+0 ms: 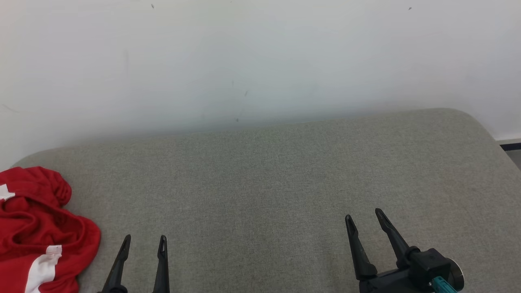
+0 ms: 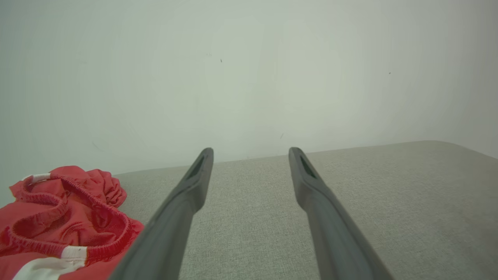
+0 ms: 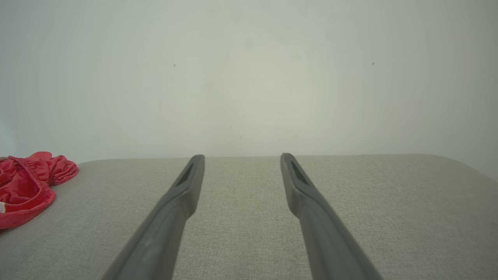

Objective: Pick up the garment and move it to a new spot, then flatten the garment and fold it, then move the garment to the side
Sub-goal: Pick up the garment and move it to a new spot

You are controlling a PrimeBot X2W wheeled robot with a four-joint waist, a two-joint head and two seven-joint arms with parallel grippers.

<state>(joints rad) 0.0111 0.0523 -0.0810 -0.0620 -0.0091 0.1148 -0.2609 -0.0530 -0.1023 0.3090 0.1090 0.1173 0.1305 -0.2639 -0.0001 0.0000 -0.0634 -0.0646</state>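
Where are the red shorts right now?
In the head view, the red shorts lie crumpled at the left edge of the grey cushion, just left of the left tool.

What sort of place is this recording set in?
Probably a plain indoor room, perhaps a test space or bedroom. A grey upholstered surface with rounded corners, like a bed or sofa, sits against a bare white wall, and a crumpled red garment lies at its left edge.

Grey cushion [image 1: 285,183] lies bare ahead; the crumpled red garment [image 1: 36,228] blocks its left corner
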